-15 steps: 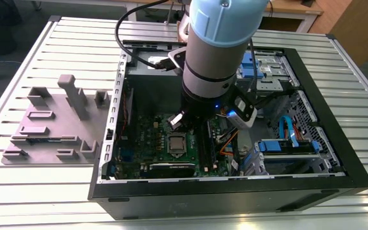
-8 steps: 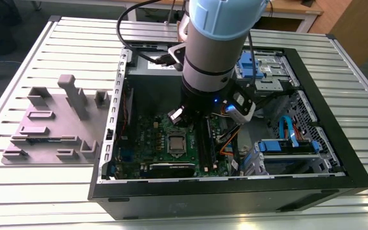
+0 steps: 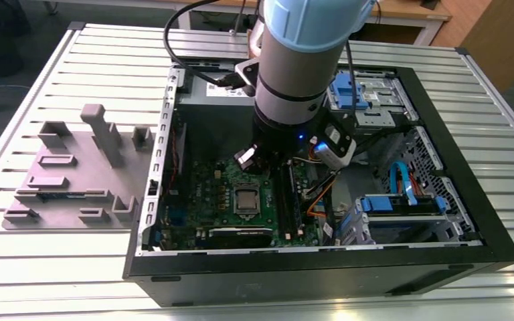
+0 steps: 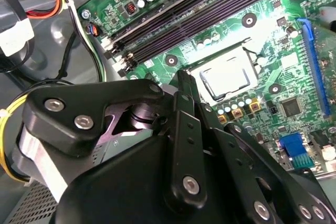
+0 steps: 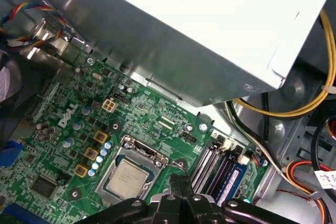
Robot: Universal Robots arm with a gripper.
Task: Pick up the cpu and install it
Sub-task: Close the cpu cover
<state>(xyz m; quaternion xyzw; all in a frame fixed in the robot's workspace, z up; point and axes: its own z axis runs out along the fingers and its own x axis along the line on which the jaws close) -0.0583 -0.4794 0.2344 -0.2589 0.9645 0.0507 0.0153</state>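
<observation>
Robotics lab: slatted aluminium bench [image 3: 88, 53], opened computer case [image 3: 454, 221]

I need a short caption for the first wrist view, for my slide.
Black claw poised above the pale silver-grey square cpu, seated in the metal-framed socket on the green motherboard.

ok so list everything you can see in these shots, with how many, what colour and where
cpu: one, pale silver top, sitting in the socket on the motherboard, just ahead of the gripper in both wrist views
motherboard: one, green, on the floor of the open computer case
computer case: one, black, lying open on the table
power supply: one, grey box with white label, inside the case beside the motherboard
memory slots: a row, black, beside the socket
drive brackets: two, blue, on the exterior view's right of the case
parts holder: one, grey, on the table at the exterior view's left
table: one, ribbed silver metal
arm: one, grey and light blue, reaching into the case
gripper: one, black, fingers closed, empty, above the motherboard
</observation>
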